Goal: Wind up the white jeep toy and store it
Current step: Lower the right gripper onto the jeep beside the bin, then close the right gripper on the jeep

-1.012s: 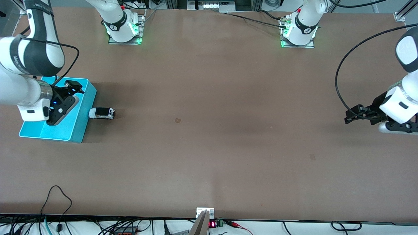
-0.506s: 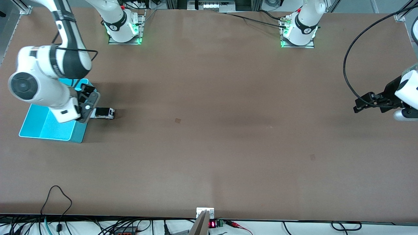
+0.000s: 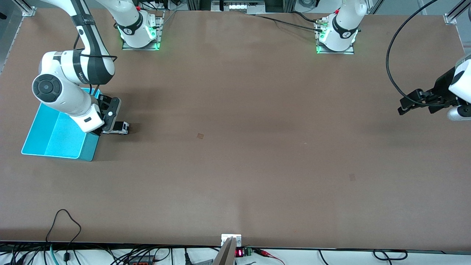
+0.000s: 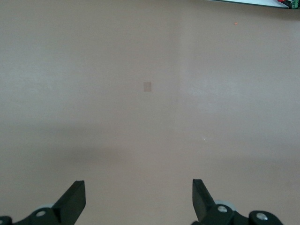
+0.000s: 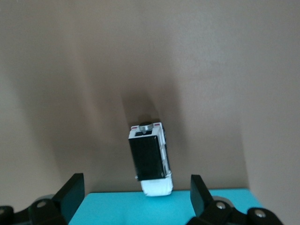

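Note:
The white jeep toy (image 3: pixel 120 127) (image 5: pixel 150 158), with a black roof panel, stands on the table against the turquoise bin's (image 3: pixel 55 141) wall, on the side toward the left arm's end. My right gripper (image 3: pixel 106 126) (image 5: pixel 136 183) hangs open over the bin's rim (image 5: pixel 117 208) and the jeep's near end, with nothing between its fingers (image 5: pixel 72 187). Over bare table at its own end, my left gripper (image 3: pixel 403 106) (image 4: pixel 138 188) stands open and empty, waiting.
The bin sits at the right arm's end of the table and shows nothing inside. A small square mark (image 3: pixel 200 135) (image 4: pixel 147 86) lies on the brown tabletop. Cables (image 3: pixel 62 228) run along the table's edge nearest the front camera.
My right arm has swung from over the bin's inside to its rim beside the jeep, and the wrist has turned. The left gripper has drifted toward the robots' bases. The jeep has not moved.

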You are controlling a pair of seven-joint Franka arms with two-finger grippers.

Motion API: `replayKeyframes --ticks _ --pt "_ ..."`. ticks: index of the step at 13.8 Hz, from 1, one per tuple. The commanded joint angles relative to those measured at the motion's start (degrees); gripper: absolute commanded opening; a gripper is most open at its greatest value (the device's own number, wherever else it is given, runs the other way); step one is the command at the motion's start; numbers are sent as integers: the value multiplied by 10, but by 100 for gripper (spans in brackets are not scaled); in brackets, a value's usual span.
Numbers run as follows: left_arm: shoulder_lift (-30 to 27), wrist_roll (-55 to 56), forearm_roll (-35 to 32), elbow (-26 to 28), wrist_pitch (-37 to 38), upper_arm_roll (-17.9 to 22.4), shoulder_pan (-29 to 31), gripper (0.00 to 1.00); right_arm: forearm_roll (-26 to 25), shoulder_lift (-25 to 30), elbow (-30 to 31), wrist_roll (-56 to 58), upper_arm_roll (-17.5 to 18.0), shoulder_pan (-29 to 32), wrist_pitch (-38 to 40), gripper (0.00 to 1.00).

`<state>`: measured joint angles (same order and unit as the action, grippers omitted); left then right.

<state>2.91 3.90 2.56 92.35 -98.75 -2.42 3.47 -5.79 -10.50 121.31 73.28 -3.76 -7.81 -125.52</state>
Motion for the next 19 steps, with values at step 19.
replayKeyframes --ticks 19 --pt "-19 -21 -7 2 38 2 7 100 -6 -81 77 179 32 80 -206 100"
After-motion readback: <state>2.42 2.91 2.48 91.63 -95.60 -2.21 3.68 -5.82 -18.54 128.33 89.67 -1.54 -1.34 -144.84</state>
